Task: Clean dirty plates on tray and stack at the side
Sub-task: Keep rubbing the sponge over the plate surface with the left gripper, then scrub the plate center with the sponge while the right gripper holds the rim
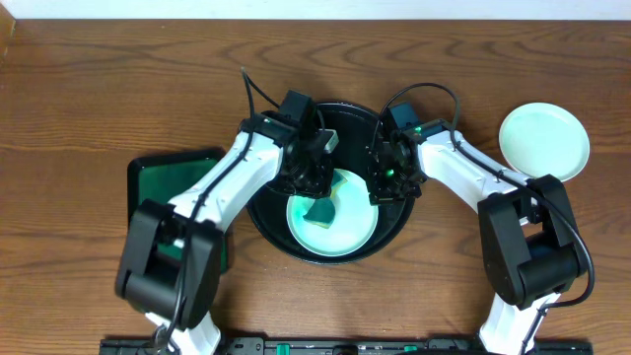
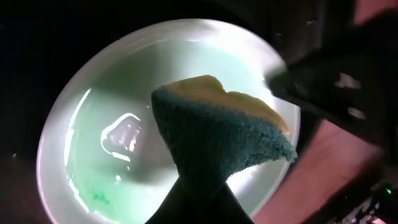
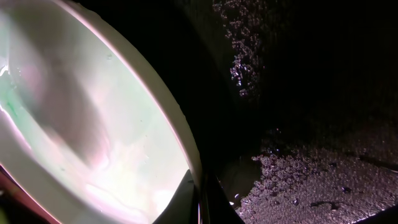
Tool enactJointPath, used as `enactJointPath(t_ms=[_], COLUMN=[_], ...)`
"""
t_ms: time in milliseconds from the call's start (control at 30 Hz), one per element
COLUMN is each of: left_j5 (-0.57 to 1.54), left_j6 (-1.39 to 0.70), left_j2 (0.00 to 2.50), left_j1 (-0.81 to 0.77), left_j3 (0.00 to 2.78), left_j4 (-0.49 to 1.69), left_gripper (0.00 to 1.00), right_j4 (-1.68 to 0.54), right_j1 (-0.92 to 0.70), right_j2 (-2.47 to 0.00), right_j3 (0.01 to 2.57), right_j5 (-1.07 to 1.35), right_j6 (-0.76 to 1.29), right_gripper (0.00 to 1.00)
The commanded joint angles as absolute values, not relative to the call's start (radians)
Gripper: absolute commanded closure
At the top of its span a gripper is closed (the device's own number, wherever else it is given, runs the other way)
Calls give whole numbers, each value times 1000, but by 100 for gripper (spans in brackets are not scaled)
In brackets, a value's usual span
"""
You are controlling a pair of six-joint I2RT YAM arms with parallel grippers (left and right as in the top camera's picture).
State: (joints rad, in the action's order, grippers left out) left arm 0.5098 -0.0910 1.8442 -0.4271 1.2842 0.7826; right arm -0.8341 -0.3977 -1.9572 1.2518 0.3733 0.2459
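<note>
A pale-mint plate (image 1: 335, 225) lies in the large round black tray (image 1: 264, 219) at the table's middle. My left gripper (image 1: 317, 182) is shut on a yellow and blue-green sponge (image 2: 217, 134) held over the plate (image 2: 118, 99), which shows a faint green smear near its lower left. My right gripper (image 1: 380, 187) is shut on the plate's right rim (image 3: 180, 134); its fingers pinch the rim edge (image 3: 199, 199). A second clean plate (image 1: 543, 141) sits on the table at the far right. A third plate is not visible.
A smaller rectangular green tray (image 1: 163, 182) sits left of the black tray, partly under my left arm. The tray floor (image 3: 298, 168) is wet with droplets. Cables run along both arms.
</note>
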Motion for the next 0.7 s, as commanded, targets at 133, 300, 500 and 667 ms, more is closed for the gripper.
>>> enactJointPath(t_ms=[133,300,500,667], left_j5=[374,202,-71,-73], left_j6=[-118,-155,-244,-200], left_j2=[2024,2043,2023,2024], left_j1=[-385,-336,-315,-316], left_j3=[1311,1312,1312,1311], left_j4=[788,825,886,887], left_gripper=[92,93,93,93], right_j4=[-857,-867,-868,-868], right_j1=[-400,-400,-400,-400], right_j2=[-1975,-1975,-1975,-1975], right_j3=[1272,1272,1272,1272], right_j5=[371,371,370,370], right_j6=[264,260,261,261], right_gripper=[99,99,99,99])
